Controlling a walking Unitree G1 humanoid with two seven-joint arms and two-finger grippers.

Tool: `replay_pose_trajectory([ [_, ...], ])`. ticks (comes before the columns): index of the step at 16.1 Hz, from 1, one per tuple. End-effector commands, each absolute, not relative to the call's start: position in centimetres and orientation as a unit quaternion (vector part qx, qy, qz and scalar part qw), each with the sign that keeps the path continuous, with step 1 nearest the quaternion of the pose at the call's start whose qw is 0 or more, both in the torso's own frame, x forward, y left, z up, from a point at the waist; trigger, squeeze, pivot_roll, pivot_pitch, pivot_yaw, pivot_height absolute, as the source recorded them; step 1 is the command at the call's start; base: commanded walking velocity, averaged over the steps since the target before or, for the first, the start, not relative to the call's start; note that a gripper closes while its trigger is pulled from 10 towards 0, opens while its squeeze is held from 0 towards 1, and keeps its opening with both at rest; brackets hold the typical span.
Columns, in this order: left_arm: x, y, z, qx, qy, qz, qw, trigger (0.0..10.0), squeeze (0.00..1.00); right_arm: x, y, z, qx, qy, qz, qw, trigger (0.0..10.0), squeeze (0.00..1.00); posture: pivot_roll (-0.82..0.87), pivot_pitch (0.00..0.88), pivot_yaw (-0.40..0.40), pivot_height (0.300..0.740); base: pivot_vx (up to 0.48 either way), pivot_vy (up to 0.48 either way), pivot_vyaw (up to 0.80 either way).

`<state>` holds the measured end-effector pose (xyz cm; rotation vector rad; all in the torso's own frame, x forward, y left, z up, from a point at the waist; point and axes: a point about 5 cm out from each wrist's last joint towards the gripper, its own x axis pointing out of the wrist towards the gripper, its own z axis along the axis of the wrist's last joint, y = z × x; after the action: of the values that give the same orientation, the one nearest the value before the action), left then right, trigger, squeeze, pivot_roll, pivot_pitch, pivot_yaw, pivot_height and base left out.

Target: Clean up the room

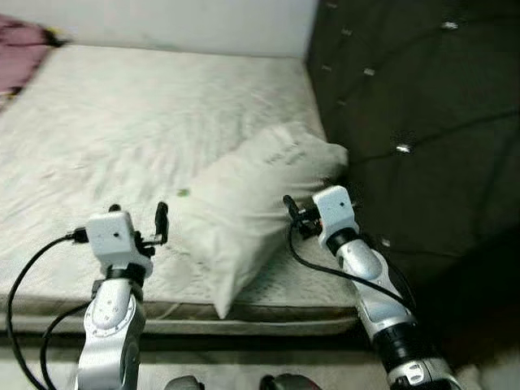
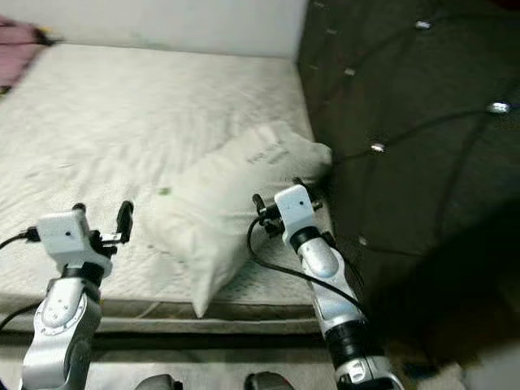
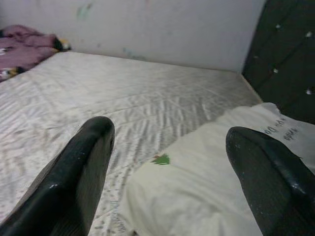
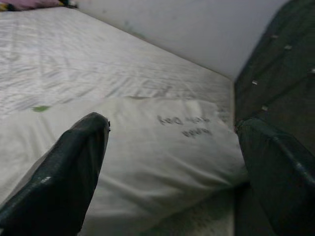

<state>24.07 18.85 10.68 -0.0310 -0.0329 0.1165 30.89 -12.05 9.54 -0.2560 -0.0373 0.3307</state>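
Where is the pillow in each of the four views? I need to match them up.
Left eye view: pillow lies centre, between the two grippers.
Right eye view: pillow just left of centre.
Left wrist view: pillow in the lower right.
Right wrist view: pillow across the middle.
Shared landmark: the dark tufted headboard beside it.

You have a dark tufted headboard (image 1: 414, 122) along the bed's right side, a pale wall (image 1: 179, 20) behind, and a bare quilted mattress (image 1: 122, 130).
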Motion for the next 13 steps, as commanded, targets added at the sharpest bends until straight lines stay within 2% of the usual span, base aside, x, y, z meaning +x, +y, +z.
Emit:
replay_pose_trajectory([
  [1,23.6,19.5,11.1,0.002,-0.027,0.088,0.996,10.0,0.00,30.8,-12.6,9.9,-0.124,-0.019,0.158,0.979,10.0,0.00,0.05,0.060,-0.043,0.740,0.000,0.000,-0.58],
  [3,23.1,19.7,10.8,-0.009,-0.004,0.114,0.993,10.0,0.00,30.5,-13.0,10.0,-0.121,-0.018,0.150,0.981,10.0,0.00,0.05,0.068,-0.041,0.740,0.000,0.000,0.00],
  [5,22.9,19.8,10.8,-0.016,-0.004,0.100,0.995,10.0,0.00,30.0,-13.1,10.0,-0.117,-0.016,0.146,0.982,10.0,0.00,0.04,0.078,-0.030,0.740,0.000,0.000,0.00],
  [10,23.6,19.3,11.1,-0.027,-0.001,0.088,0.996,10.0,0.00,29.8,-12.2,10.3,-0.111,-0.014,0.149,0.982,10.0,0.00,0.05,0.098,-0.012,0.740,0.000,0.000,-0.80],
  [13,23.4,19.2,10.9,-0.021,0.001,0.085,0.996,10.0,0.00,29.5,-12.1,10.3,-0.096,-0.014,0.145,0.985,10.0,0.00,0.05,0.081,-0.011,0.740,0.000,0.000,-0.16],
])
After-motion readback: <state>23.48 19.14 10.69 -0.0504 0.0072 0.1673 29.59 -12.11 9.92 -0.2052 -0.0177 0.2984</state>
